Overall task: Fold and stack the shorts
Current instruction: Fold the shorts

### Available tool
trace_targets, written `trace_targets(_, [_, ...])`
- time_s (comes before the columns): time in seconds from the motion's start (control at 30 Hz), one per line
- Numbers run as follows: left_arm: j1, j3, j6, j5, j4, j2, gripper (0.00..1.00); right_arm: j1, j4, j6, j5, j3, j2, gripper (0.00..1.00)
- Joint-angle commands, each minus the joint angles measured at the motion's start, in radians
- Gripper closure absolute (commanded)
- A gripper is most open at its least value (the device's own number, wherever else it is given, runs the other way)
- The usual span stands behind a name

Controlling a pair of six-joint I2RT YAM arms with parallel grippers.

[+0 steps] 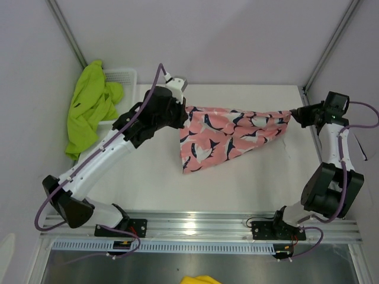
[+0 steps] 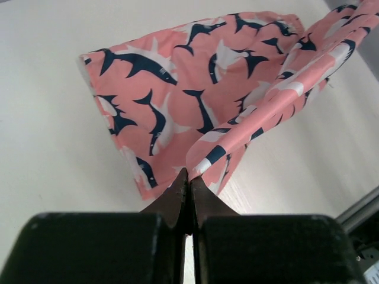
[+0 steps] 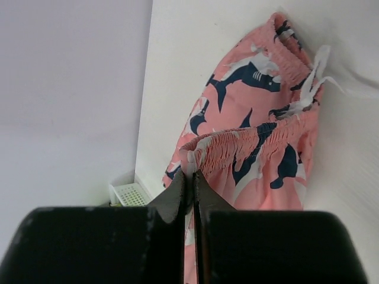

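Left pincer (image 1: 182, 114) and right pincer (image 1: 292, 115) clamping pink shorts (image 1: 225, 135), stretching them over bench (image 1: 237, 189); folding looking unfinished, green shorts (image 1: 89, 109) lying draped over basket (image 1: 123, 76), unstacked.

- Two pairs of shorts: pink pair (image 1: 228, 137) mid-frame, green pair (image 1: 89, 109) upper left.
- One white basket (image 1: 123, 76), upper left.
- Two grippers: left gripper (image 1: 185, 114), right gripper (image 1: 292, 114).
- One table (image 1: 237, 186).

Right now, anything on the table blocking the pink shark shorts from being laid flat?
Nothing visible. The left gripper and right gripper hold the pink shark-print shorts over bare table; the lime green shorts hang on the white mesh basket, far left.
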Motion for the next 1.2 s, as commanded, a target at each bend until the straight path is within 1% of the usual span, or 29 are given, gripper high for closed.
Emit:
trace_targets(0.0, [0.073, 0.095, 0.051, 0.031, 0.025, 0.058, 1.00, 0.021, 0.123, 0.072, 0.025, 0.059, 0.056, 1.00])
trace_targets(0.07, [0.104, 0.140, 0.054, 0.019, 0.022, 0.089, 1.00, 0.031, 0.127, 0.080, 0.013, 0.097, 0.093, 1.00])
trace_targets(0.17, [0.140, 0.198, 0.055, 0.048, 0.020, 0.149, 1.00, 0.040, 0.123, 0.077, -0.002, 0.162, 0.167, 1.00])
trace_targets(0.4, [0.185, 0.316, 0.061, 0.091, 0.026, 0.263, 1.00, 0.058, 0.135, 0.088, 0.005, 0.270, 0.288, 1.00])
trace_targets(0.6, [0.217, 0.381, 0.061, 0.126, 0.040, 0.398, 1.00, 0.086, 0.141, 0.092, 0.031, 0.352, 0.398, 1.00])
trace_targets(0.77, [0.254, 0.454, 0.063, 0.124, 0.034, 0.516, 1.00, 0.110, 0.201, 0.095, 0.067, 0.401, 0.470, 1.00])
trace_targets(0.9, [0.286, 0.490, 0.061, 0.132, 0.043, 0.586, 1.00, 0.130, 0.235, 0.098, 0.084, 0.468, 0.565, 1.00])
trace_targets(1.0, [0.312, 0.532, 0.061, 0.149, 0.052, 0.643, 1.00, 0.149, 0.299, 0.117, 0.094, 0.507, 0.607, 1.00])
trace_targets(1.03, [0.318, 0.542, 0.063, 0.152, 0.052, 0.657, 1.00, 0.155, 0.343, 0.120, 0.094, 0.513, 0.634, 1.00])
trace_targets(1.1, [0.337, 0.575, 0.063, 0.170, 0.051, 0.700, 1.00, 0.173, 0.368, 0.135, 0.103, 0.553, 0.665, 1.00])
trace_targets(1.17, [0.354, 0.586, 0.063, 0.179, 0.055, 0.721, 1.00, 0.186, 0.400, 0.141, 0.102, 0.606, 0.720, 0.98])
